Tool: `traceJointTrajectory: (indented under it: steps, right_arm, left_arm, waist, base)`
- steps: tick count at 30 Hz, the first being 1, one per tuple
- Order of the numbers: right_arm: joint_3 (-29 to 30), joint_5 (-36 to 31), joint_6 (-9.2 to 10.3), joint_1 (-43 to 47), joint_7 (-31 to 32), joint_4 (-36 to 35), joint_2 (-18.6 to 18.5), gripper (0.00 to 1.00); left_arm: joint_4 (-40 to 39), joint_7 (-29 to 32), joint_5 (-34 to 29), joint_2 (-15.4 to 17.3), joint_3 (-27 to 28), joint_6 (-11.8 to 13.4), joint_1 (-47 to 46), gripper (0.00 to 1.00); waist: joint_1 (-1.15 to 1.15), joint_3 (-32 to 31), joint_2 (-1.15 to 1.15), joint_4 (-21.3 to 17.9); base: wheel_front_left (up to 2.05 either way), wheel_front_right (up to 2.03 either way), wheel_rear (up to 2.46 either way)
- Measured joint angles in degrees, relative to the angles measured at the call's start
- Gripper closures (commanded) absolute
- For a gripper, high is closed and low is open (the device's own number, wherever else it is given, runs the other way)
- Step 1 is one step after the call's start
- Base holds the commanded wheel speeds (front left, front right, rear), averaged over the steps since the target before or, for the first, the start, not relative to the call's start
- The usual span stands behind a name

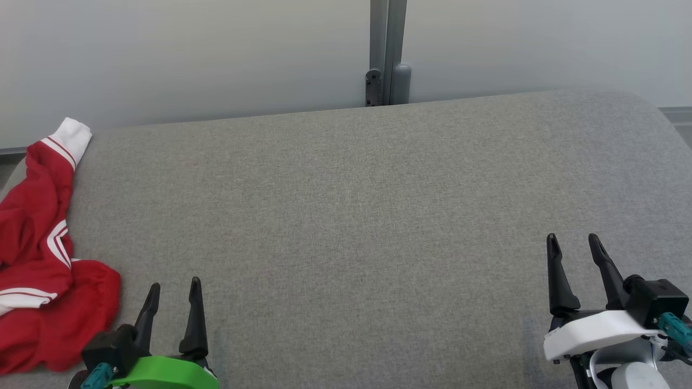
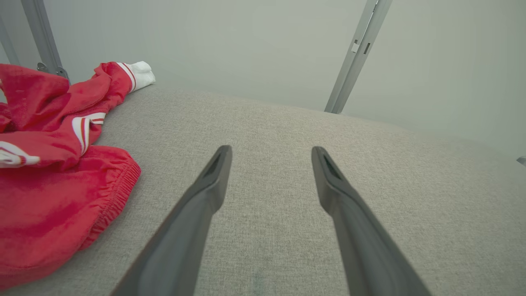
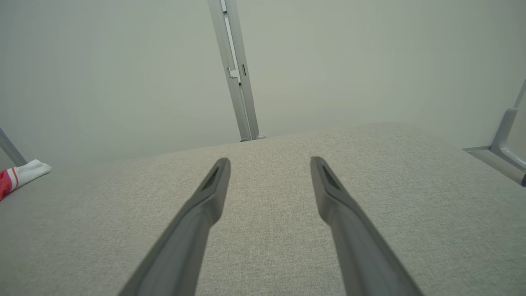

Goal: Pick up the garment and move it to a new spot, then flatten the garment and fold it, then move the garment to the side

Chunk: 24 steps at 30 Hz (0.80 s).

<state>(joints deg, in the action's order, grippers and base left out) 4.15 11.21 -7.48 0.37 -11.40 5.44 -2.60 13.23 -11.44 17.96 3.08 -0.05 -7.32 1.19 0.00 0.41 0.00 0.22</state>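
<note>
Since nothing sits between their fingers, both grippers are empty with jaws spread wide, which looks like a ready stance for a pick that has not begun. The left gripper (image 1: 175, 282) is over the near edge of the grey fabric-covered surface (image 1: 346, 216), close to its near left corner. The right gripper (image 1: 572, 236) is over the same edge towards the right corner, well apart from the cloth. Both point at the far edge.

Just beside the left gripper and not touching it lies the red garment (image 1: 38, 281), bunched in a heap along the left edge. Its gathered elastic hem is the part closest to the fingers. From there the cloth runs back along that edge in loose folds crossed by white stripes, and it ends in a white cuff (image 1: 73, 135) at the far left corner. Being crumpled, it offers raised folds that a pinch could catch, and I judge the left arm better placed to take it.

The broad middle of the surface would suit as the new spot for flattening. Beyond the far edge stands a grey metal post (image 1: 387, 54) against a pale wall (image 1: 162, 54).
</note>
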Motion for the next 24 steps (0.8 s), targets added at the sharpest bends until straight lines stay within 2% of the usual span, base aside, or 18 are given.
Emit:
traceJointTrajectory:
  steps: [24]
  right_arm:
    - [0.6, -9.9, 0.00, 1.4, -2.7, -0.7, -0.1, 0.00]
  left_arm:
    - [0.7, -2.7, -8.5, 0.2, -1.0, -0.1, 0.9, 0.00]
  waist:
    - [0.00, -0.2, 0.00, 0.2]
  base:
    - [0.00, 0.00, 0.00]
